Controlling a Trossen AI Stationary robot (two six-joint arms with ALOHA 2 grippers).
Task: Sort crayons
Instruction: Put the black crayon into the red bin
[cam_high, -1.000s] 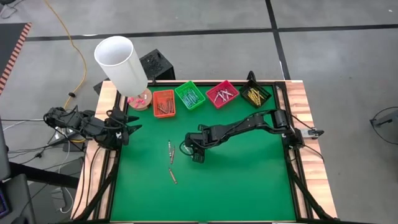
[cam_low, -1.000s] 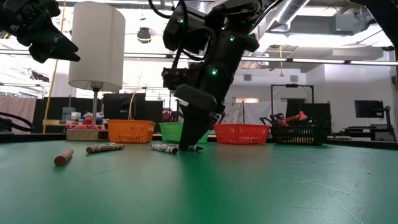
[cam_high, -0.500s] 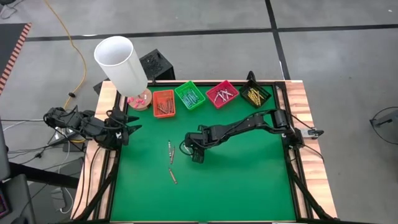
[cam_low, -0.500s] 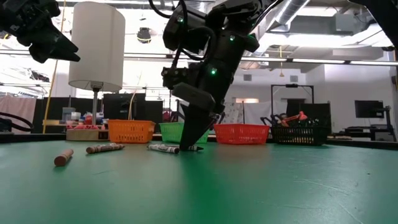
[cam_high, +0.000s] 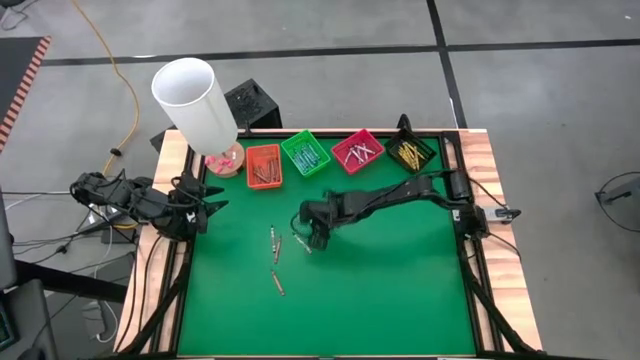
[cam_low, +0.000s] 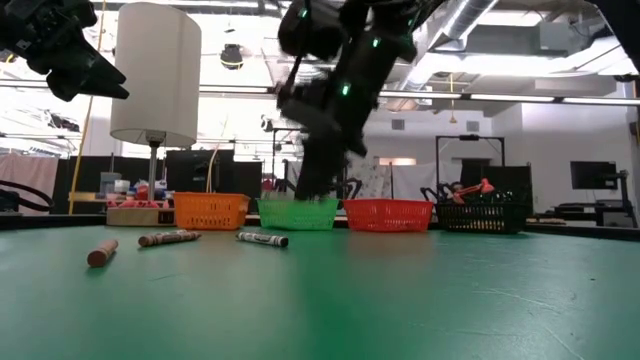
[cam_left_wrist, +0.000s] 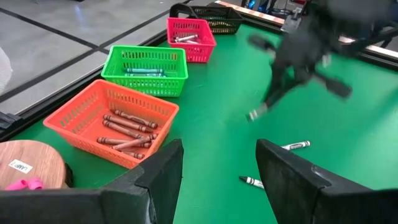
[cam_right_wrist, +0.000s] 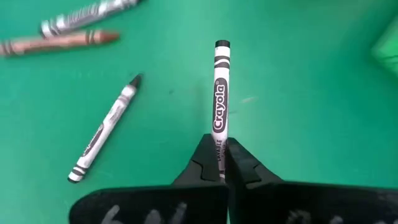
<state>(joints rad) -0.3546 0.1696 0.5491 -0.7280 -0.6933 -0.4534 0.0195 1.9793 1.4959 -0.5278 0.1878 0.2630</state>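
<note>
- Four far trays (cam_high: 263, 180) already hold sorted crayons (cam_left_wrist: 124, 127).
- Right gripper (cam_right_wrist: 219, 163) pinches a grey crayon (cam_right_wrist: 219, 106) above mid-table.
- Four loose crayons (cam_high: 275, 241) remain; left gripper (cam_left_wrist: 217, 168) waits at the left edge, jaws spread.

Four crayons (cam_high: 275, 254) before tray row (cam_high: 340, 154)

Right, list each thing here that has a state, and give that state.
Right gripper: shut on the Crayola crayon.
Crayola crayon: held by one end.
Left gripper: open, at the table's left edge.
Four loose crayons: lying flat on the mat.
Orange tray: holding brown crayons.
Green tray: holding blue-green crayons.
</note>
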